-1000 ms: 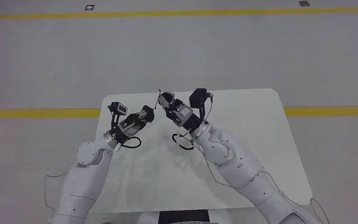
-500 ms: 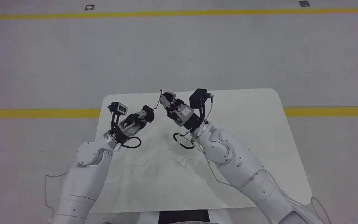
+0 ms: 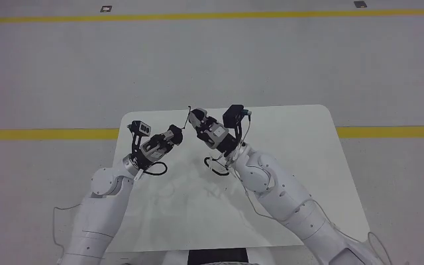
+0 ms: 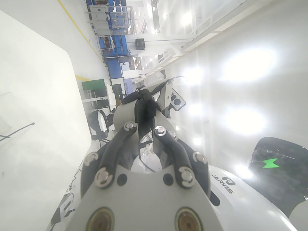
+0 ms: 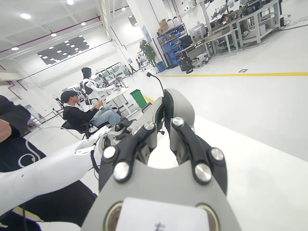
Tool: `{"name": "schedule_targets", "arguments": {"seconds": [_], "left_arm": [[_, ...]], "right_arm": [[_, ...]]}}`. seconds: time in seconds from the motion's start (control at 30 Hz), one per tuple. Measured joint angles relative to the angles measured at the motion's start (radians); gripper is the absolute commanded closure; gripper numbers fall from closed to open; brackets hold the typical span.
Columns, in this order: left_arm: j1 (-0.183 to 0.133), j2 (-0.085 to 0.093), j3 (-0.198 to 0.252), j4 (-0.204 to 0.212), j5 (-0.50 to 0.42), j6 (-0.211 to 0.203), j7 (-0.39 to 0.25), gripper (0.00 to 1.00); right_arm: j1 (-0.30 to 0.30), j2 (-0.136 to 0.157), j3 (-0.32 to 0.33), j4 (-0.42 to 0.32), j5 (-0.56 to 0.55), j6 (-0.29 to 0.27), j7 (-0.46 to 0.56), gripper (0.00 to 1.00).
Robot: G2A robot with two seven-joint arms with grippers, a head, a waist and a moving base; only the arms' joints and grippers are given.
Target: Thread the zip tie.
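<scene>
1. Right gripper [image 5: 164,103]: fingers together, clamped on the zip tie [image 5: 159,81]. The strap curves up out of the fingertips and the head sits at its free end. It is all held in the air above the table [image 3: 291,152], toward the far edge.
2. Left gripper [image 4: 144,103]: fingers drawn together, just beside the right gripper, tips facing each other. I see something dark and thin between the fingers, but I cannot tell if it is the tie's tail.
3. Done so far, as I judge it: the tie is off the table and held up between the two arms. The head is exposed and reachable.
4. Not done: I see no closed loop and no tail passing through the head. In the right wrist view the head stands free with nothing in it.
5. Left to do: line the tail up with the head slot, push it through, then pull it snug. I rate this as early to mid, with the grasp sorted and the threading itself not yet started.
6. Extra: a second zip tie [image 4: 22,128] lies flat on the table, well apart from both grippers and untouched.
</scene>
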Motion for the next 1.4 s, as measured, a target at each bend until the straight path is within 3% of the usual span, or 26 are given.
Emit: {"name": "schedule_targets", "arguments": {"seconds": [1.4], "left_arm": [[0.0, 0.0, 0.0, 0.0, 0.0, 0.0, 0.0, 1.0]], "right_arm": [[-0.003, 0.005, 0.003, -0.013, -0.002, 0.0, 0.016, 1.0]]}}
